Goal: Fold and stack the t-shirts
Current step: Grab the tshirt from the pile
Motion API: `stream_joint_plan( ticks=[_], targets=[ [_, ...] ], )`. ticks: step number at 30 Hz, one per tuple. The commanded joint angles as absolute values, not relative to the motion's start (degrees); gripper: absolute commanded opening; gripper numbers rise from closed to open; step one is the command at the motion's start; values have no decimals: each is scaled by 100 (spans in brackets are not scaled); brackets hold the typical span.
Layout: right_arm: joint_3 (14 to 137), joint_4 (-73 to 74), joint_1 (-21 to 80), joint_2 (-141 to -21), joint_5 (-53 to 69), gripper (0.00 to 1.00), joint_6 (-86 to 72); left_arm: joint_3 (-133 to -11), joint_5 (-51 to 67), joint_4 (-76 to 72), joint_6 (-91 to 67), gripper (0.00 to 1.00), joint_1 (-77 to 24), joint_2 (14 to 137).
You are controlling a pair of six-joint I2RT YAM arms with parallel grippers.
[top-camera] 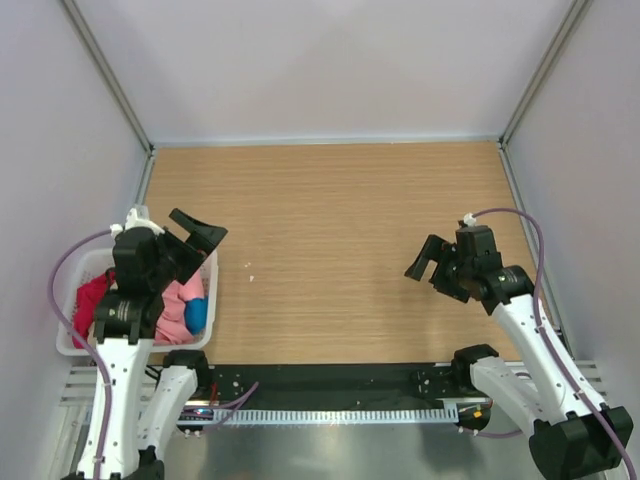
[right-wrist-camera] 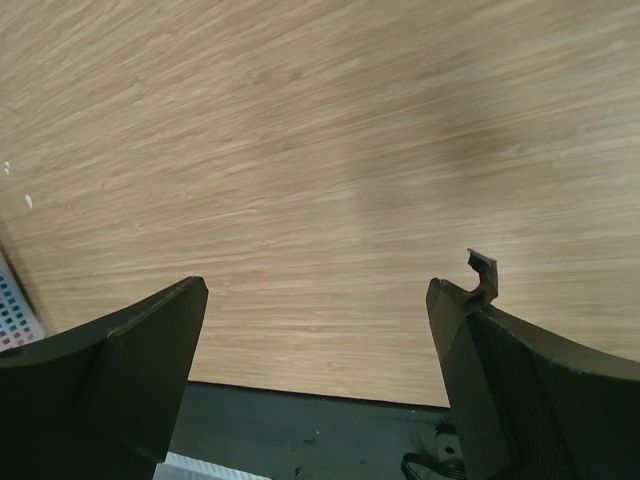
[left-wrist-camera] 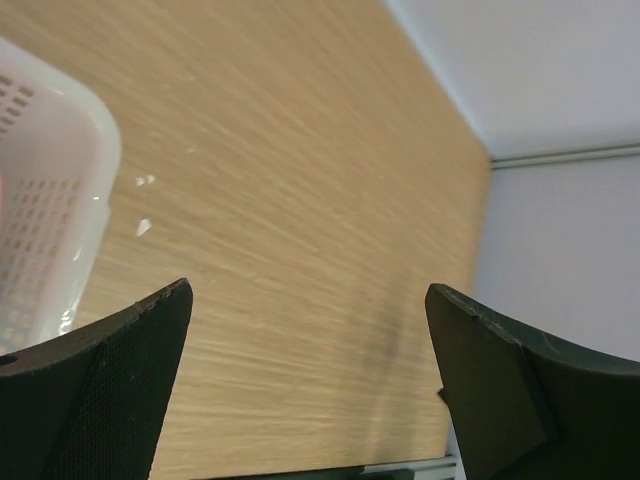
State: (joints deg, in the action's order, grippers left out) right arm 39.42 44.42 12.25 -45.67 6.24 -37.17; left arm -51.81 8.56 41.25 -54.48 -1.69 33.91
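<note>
Top external view puts my left fingers (top-camera: 200,238) spread as wide as they go and gripping nothing, hanging in the air just past the far rim of the basket (top-camera: 135,348). My right fingers (top-camera: 430,260) are just as wide and just as empty, well apart on the other side, over bare counter (top-camera: 330,200). Both wrist views agree: only wood grain shows between the tips.

The t-shirts (top-camera: 178,303) sit behind and below my left fingers, bunched in the basket under my left wrist. The pink shirt (top-camera: 175,295) is on top, the red shirt (top-camera: 90,296) is on the side away from my right fingers, and the blue shirt (top-camera: 196,314) is at the corner nearest them. None lies on the counter, so I judge the job is at its first step: fetching a shirt out.

That calls for tipping my left fingers down and back over the rim, pinching a fold of the pink cloth rather than the mesh wall, and lifting it clear. It then goes onto the open wood between my two sets of fingers, where the right can help spread it.
</note>
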Motion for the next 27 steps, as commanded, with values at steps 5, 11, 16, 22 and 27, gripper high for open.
stream_joint_plan(
  ticks=[5,11,16,22,27],
  targets=[
    [4931,5097,1248,-5027,588,100,-2882,-5854,159,4861,-4606,100,-176,3542],
    [5105,5194,1396,-5466,1705,100,-2724,-6845,-1641,6516,-4623,96,-123,5385],
    [5598,5484,1696,-5879,1494,99,-2593,-7749,-2854,7136,-4650,95,603,6301],
    [6116,5423,2153,-6424,1555,96,-2294,-8296,-4024,7848,-4333,93,1590,6969],
    [6512,5458,2513,-6907,1556,96,-2153,-8087,-3974,7743,-4394,87,2196,6961]
  ],
)
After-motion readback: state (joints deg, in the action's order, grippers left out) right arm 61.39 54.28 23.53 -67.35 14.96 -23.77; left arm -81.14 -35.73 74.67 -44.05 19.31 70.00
